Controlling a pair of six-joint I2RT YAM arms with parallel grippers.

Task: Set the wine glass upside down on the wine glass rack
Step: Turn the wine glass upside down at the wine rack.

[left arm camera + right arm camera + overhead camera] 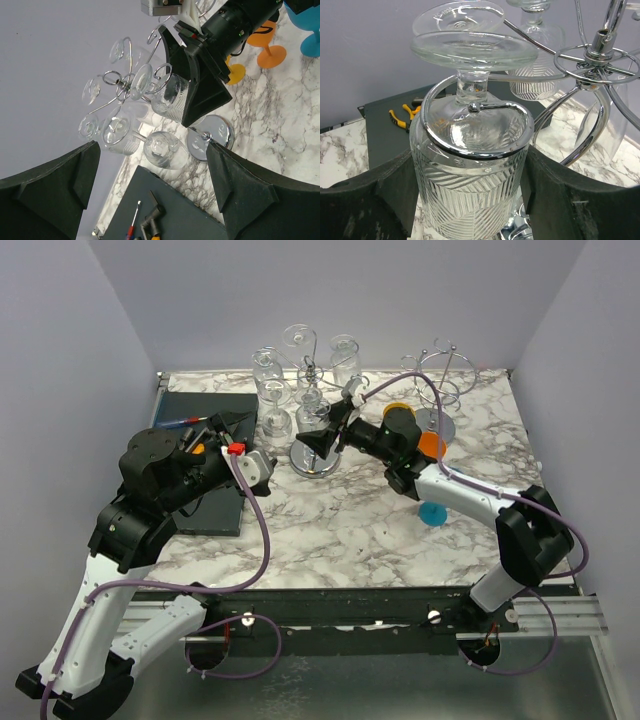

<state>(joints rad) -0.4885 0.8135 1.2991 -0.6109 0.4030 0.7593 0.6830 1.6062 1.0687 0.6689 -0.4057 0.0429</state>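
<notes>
A ribbed clear wine glass (470,200) hangs upside down, its stem inside a chrome hook (476,150) of the wine glass rack (596,52) and its foot above the hook. My right gripper (470,205) is shut on the bowl, one dark pad pressed against each side. From above, the right gripper (325,435) sits at the front of the rack (314,462), holding the glass (315,420). My left gripper (222,425) hovers open over the dark mat, nothing between its fingers (235,190). Its view also shows the held glass (172,97).
Several other glasses (268,370) hang on the same rack. A second, empty wire rack (445,380) stands back right. Orange cups (432,445) and a blue one (433,513) sit near the right arm. The dark mat (215,505) holds a screwdriver and pliers (400,112).
</notes>
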